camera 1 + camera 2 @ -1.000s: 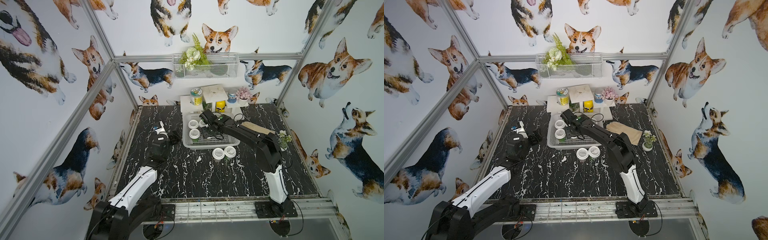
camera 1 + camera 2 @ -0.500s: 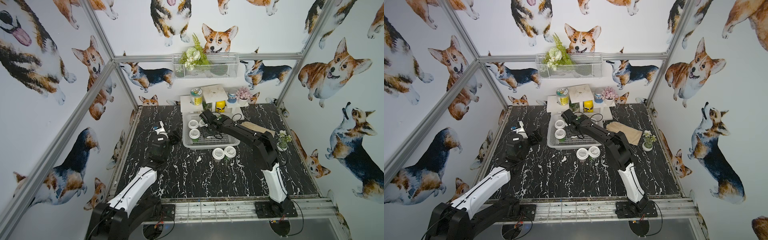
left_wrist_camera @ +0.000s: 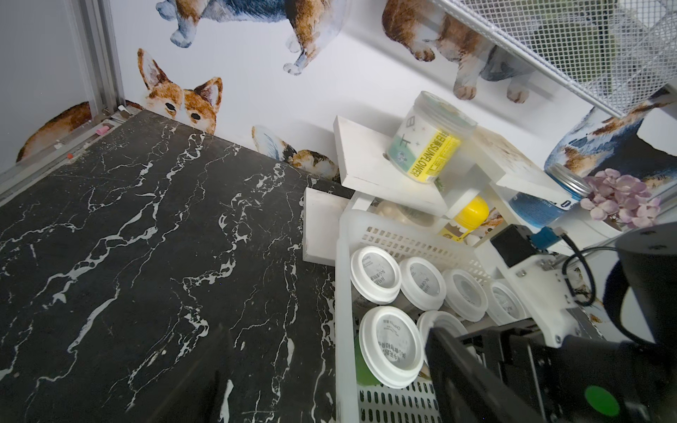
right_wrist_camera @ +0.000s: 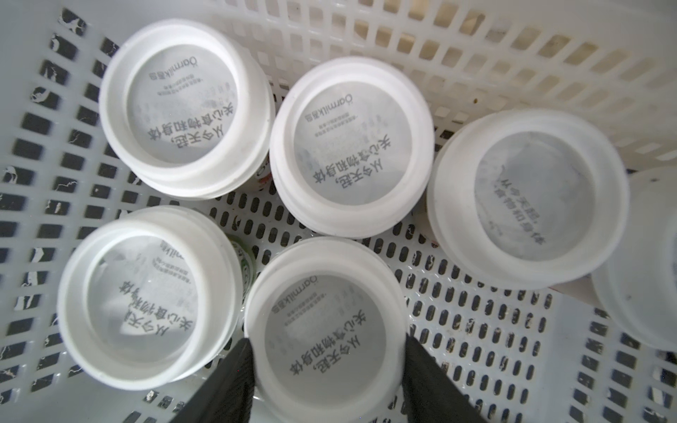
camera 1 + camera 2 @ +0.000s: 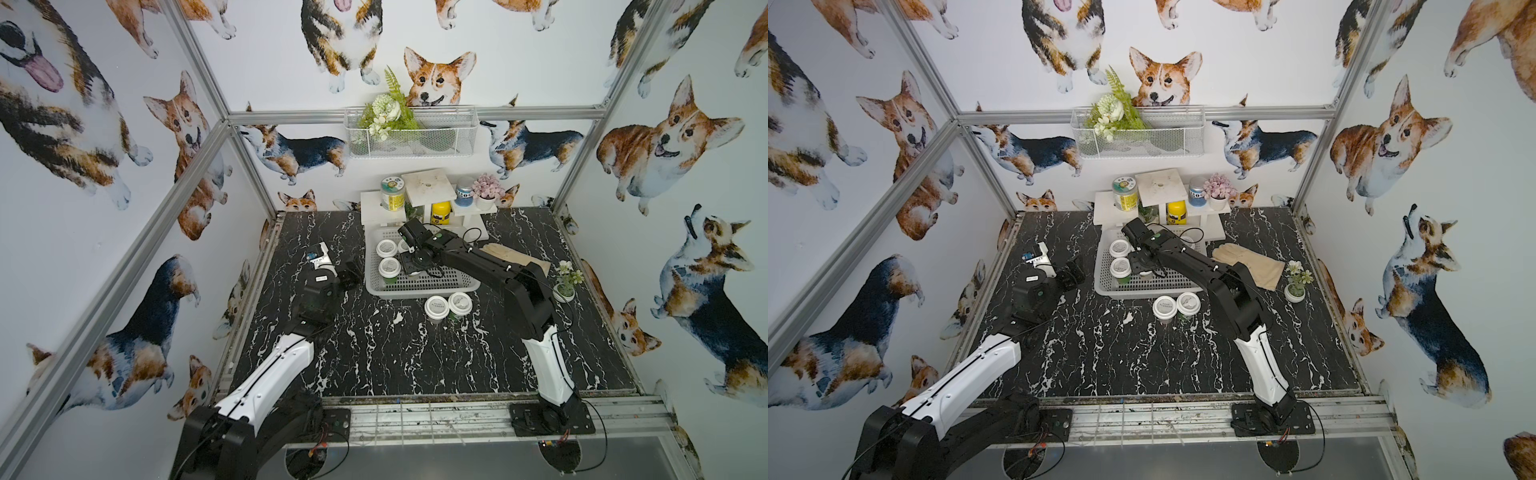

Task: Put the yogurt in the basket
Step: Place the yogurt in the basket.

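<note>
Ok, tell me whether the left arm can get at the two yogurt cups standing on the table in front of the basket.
Probably yes. The left claw is open beside the basket, only bare table lies between it and the two cups, and the right arm is over the basket, not them.

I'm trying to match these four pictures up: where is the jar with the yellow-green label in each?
In a top view: jar on the white shelf at the back wall, behind the basket.
In a top view: same place, on the shelf.
Left wrist view: on the shelf, jar beyond the basket's far corner.
Right wrist view: not in it; only yogurt cups in the basket.
Shared landmark: the white slotted basket.
</note>
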Tool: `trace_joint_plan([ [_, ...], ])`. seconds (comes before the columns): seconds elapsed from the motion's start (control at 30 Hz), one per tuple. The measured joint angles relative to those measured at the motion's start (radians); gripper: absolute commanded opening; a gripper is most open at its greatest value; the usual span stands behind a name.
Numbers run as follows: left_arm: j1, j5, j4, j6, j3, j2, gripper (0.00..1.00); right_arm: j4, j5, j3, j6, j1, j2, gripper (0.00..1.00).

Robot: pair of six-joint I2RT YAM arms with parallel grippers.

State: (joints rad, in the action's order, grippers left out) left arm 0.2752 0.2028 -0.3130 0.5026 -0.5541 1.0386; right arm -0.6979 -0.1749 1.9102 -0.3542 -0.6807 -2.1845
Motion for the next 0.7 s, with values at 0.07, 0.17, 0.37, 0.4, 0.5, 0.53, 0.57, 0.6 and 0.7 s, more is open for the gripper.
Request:
trace_joint_plan([
  [0.07, 0.0, 0.0, 0.0, 0.0, 0.0, 0.0, 0.88, 0.004, 0.004, 0.0, 0.0, -0.002, -0.001, 0.65],
  [0.17, 0.0, 0.0, 0.0, 0.0, 0.0, 0.0, 0.88, 0.01, 0.008, 0.002, 0.0, -0.006, -0.004, 0.65],
  [0.37, 0.001, 0.0, 0.0, 0.0, 0.0, 0.0, 0.88, 0.012, 0.014, 0.023, 0.0, -0.019, -0.02, 0.65],
  [0.4, 0.001, 0.0, 0.0, 0.0, 0.0, 0.0, 0.88, 0.012, 0.014, 0.026, 0.0, -0.021, -0.024, 0.65],
  [0.5, 0.002, 0.0, 0.0, 0.0, 0.0, 0.0, 0.88, 0.013, 0.013, 0.032, 0.0, -0.024, -0.029, 0.64],
  [0.53, 0.002, 0.0, 0.0, 0.0, 0.0, 0.0, 0.88, 0.013, 0.013, 0.033, 0.0, -0.024, -0.029, 0.64],
  [0.57, 0.002, 0.0, 0.0, 0.0, 0.0, 0.0, 0.88, 0.013, 0.011, 0.034, 0.0, -0.024, -0.029, 0.64],
  [0.6, 0.002, 0.0, 0.0, 0.0, 0.0, 0.0, 0.88, 0.013, 0.011, 0.034, 0.0, -0.024, -0.029, 0.64],
  [0.7, 0.002, 0.0, 0.0, 0.0, 0.0, 0.0, 0.88, 0.013, 0.007, 0.034, 0.0, -0.024, -0.03, 0.64],
])
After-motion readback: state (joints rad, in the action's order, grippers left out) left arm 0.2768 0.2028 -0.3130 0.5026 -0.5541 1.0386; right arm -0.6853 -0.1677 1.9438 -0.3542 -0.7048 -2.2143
